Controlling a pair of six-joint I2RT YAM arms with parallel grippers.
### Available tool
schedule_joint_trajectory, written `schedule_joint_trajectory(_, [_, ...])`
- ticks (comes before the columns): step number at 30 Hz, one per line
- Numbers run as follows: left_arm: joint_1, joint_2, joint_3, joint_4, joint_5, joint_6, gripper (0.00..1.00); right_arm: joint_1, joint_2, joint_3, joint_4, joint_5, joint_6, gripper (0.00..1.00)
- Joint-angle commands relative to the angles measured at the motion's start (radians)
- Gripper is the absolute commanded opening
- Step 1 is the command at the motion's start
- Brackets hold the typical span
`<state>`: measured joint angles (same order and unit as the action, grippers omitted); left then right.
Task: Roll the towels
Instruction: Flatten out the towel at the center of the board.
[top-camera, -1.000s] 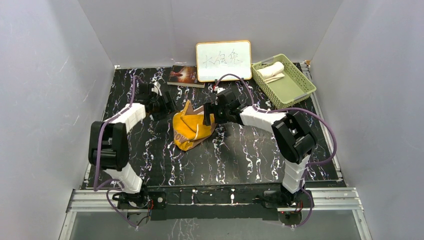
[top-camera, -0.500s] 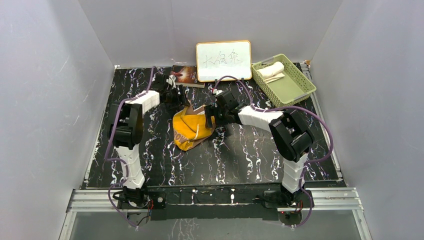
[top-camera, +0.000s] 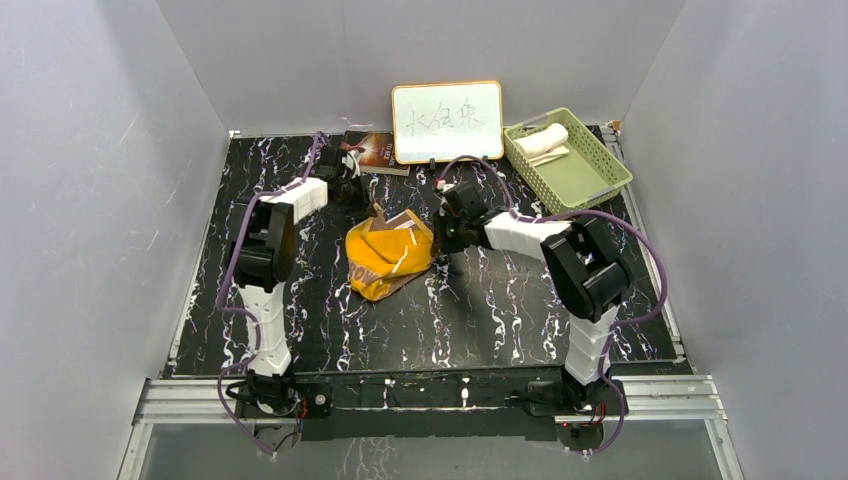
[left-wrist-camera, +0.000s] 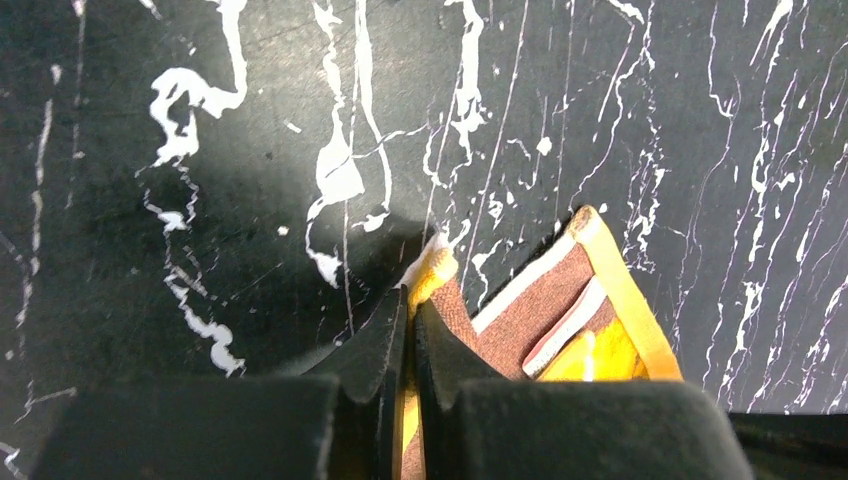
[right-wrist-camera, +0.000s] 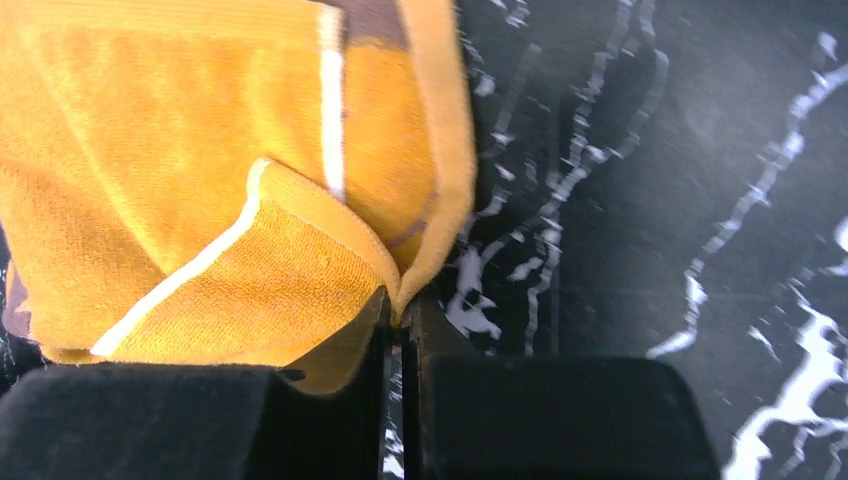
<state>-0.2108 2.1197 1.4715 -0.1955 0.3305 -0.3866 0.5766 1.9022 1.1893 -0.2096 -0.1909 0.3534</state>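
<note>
The orange-yellow towel (top-camera: 388, 255) lies crumpled in the middle of the black marbled table, partly showing its brown underside. My left gripper (top-camera: 370, 207) is at its far left corner. In the left wrist view that gripper (left-wrist-camera: 410, 300) is shut on the yellow-edged corner of the towel (left-wrist-camera: 560, 320). My right gripper (top-camera: 438, 243) is at the towel's right edge. In the right wrist view it (right-wrist-camera: 400, 300) is shut on a fold of the towel's (right-wrist-camera: 200, 200) hem. The cream-white towel (top-camera: 543, 140) lies rolled in the green basket (top-camera: 590, 180).
A white board with an orange frame (top-camera: 447, 120) leans on the back wall. A dark book (top-camera: 368, 150) lies beside it, just behind my left gripper. The basket stands at the back right. Grey walls close in both sides.
Both grippers have closed on the orange-yellow towel. My left arm swung right and away to the towel's far corner. My right gripper shifted to the towel's right edge.
</note>
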Motion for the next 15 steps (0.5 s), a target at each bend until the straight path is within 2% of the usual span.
schedule_joint_trajectory(1, [0.042,-0.119,0.026,-0.068,0.006,0.013,0.00,-0.090,-0.114,-0.045,0.073,-0.036,0.013,0.00])
schedule_joint_trajectory(7, [0.176,-0.331,0.036,-0.153,-0.029,0.060,0.00,-0.235,-0.272,-0.086,0.099,0.004,0.000,0.00])
schedule_joint_trajectory(10, [0.262,-0.448,0.026,-0.187,-0.036,0.060,0.00,-0.326,-0.377,-0.133,0.165,-0.009,0.049,0.00])
schedule_joint_trajectory(15, [0.337,-0.662,-0.096,-0.163,-0.036,0.053,0.00,-0.375,-0.572,-0.230,0.296,-0.048,0.094,0.00])
